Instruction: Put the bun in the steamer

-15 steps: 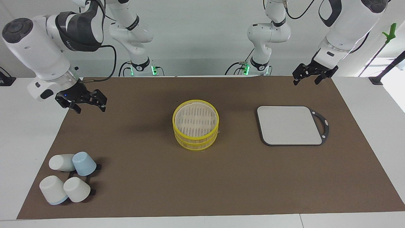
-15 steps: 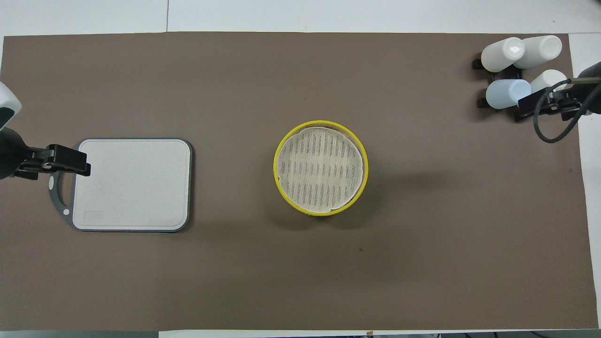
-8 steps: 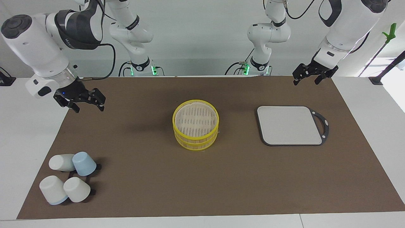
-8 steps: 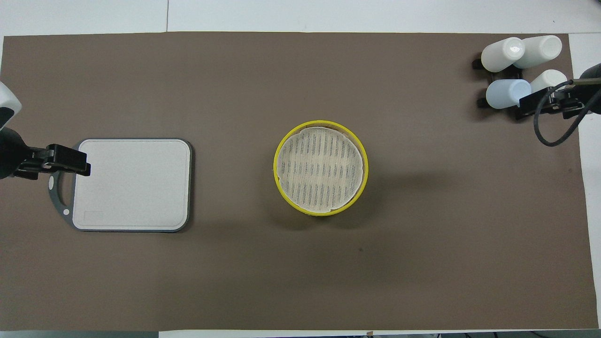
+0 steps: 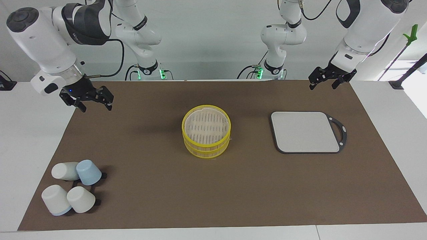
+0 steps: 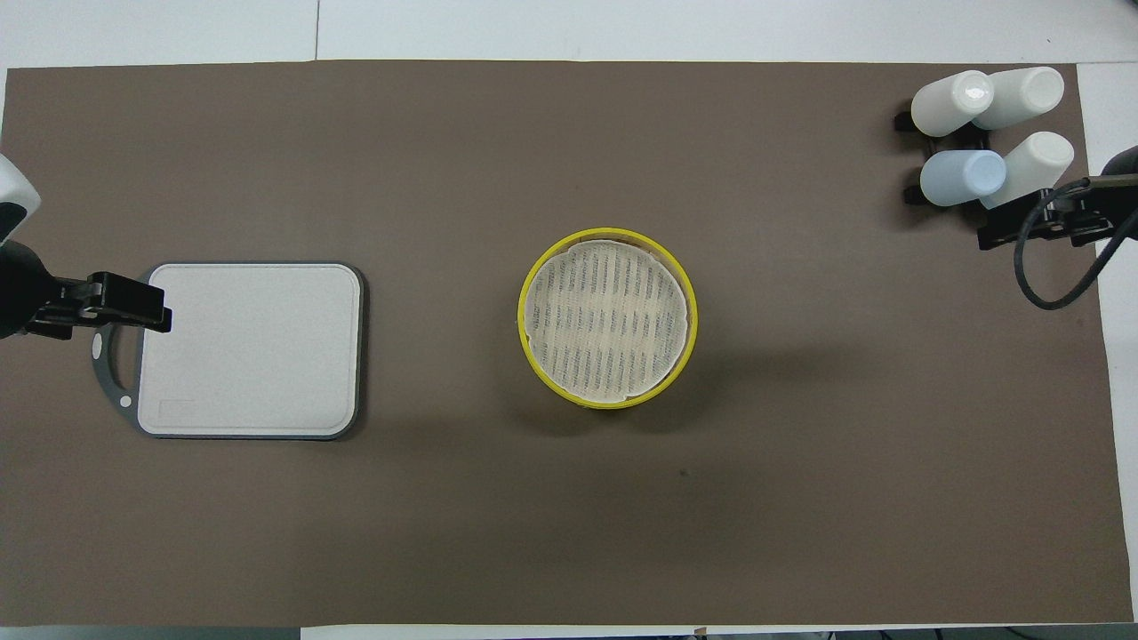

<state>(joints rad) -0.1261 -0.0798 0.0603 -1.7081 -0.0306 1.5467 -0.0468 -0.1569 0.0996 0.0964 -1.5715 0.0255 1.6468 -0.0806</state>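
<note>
The steamer [image 5: 206, 135] is a round yellow-rimmed basket with its slatted lid on, standing in the middle of the brown mat; it also shows in the overhead view [image 6: 607, 318]. The bun is not in view. My right gripper [image 5: 96, 106] is open and empty, up in the air over the mat's edge at the right arm's end; it also shows in the overhead view [image 6: 991, 233], beside the cups. My left gripper [image 5: 322, 86] is open and empty, over the mat corner by the grey board; it also shows in the overhead view [image 6: 160, 311].
A grey square board [image 5: 305, 131] with a dark handle lies bare toward the left arm's end. Several white cups and one blue cup [image 5: 88, 172] lie on a black rack at the right arm's end, farther from the robots than the steamer.
My right gripper has drawn back from over the cups toward the robots and risen a little. The left arm waits unmoved. The steamer, the board and the cups have not moved.
</note>
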